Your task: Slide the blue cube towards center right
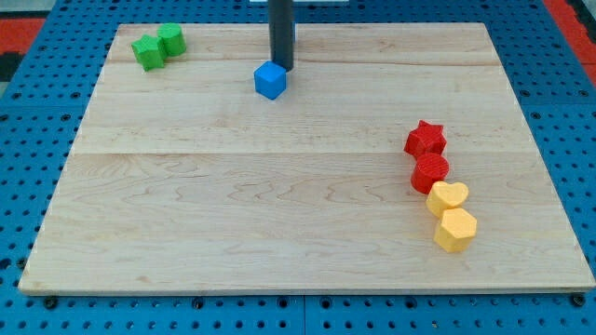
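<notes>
The blue cube lies on the wooden board near the view's top, a little left of the middle. My tip is the lower end of a dark rod that comes down from the view's top. It stands right at the cube's upper right edge, touching or nearly touching it.
A green star-like block and a green round block sit together at the top left. At the right, a red star, a red cylinder, a yellow heart and a yellow hexagon form a column.
</notes>
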